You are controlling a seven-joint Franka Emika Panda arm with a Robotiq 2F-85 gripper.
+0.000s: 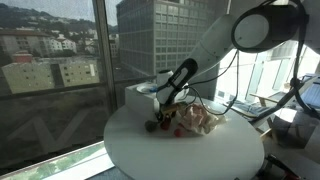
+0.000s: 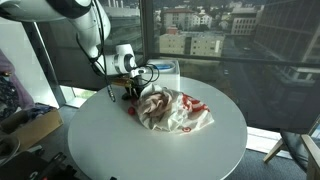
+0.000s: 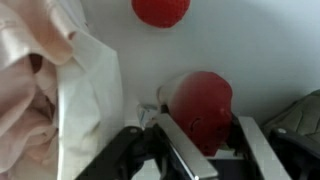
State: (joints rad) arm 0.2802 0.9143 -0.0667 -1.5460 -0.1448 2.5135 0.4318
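No text or number can be read in any view. None shows on the black end effector (image 3: 207, 128), the glossy red round object (image 3: 200, 95) between its fingers, or the crumpled white bag with red patches (image 2: 172, 110).

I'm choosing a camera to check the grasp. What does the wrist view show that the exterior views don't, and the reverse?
Clearest in the wrist view: a red round thing lies between the gripper fingers, a second red one beyond it. Only the exterior views: the whole round white table, the arm, the windows with buildings outside. Both: the crumpled bag beside the gripper.
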